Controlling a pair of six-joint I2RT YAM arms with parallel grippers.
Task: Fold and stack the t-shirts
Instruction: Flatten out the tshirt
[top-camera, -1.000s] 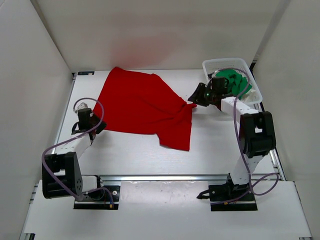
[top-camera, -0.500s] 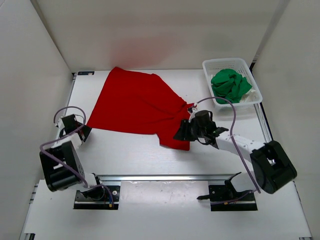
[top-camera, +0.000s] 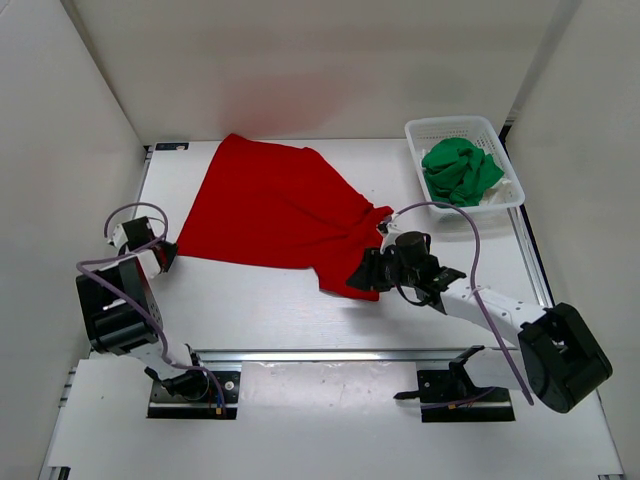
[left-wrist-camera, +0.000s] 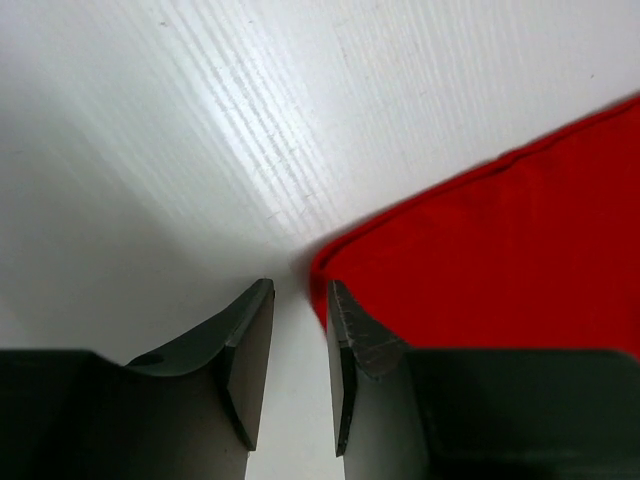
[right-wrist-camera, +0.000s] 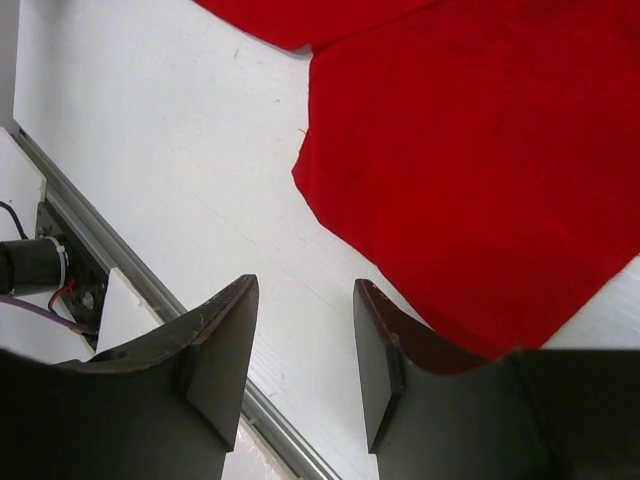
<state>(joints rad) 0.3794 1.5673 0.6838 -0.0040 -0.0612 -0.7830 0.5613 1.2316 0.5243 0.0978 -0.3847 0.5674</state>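
Left gripper (left-wrist-camera: 300, 300): jaws are standing narrowly apart, nothing between them. The corner of the red shirt (left-wrist-camera: 500, 260) is lying just ahead of the right-hand fingertip (left-wrist-camera: 345, 330), not inside the gap.

Right gripper (right-wrist-camera: 305, 285): jaws are standing wide apart and empty, hovering over the near edge of the same shirt above bare table (top-camera: 260, 310).

The red shirt is lying spread and rumpled mid-table. The green shirt (top-camera: 460, 168) is sitting in the basket (top-camera: 450, 123) at far right.

Risks, as I judge them:
- Left jaws may be closing beside the corner, catching nothing or only pushing it away.
- Right jaws may be pinching bunched layers, so a lift drags the shirt crooked.

Against the earlier frames: the right arm has swung from the basket to the shirt's near edge, and the left arm has drawn back toward the shirt's left corner. The shirt itself looks unmoved.
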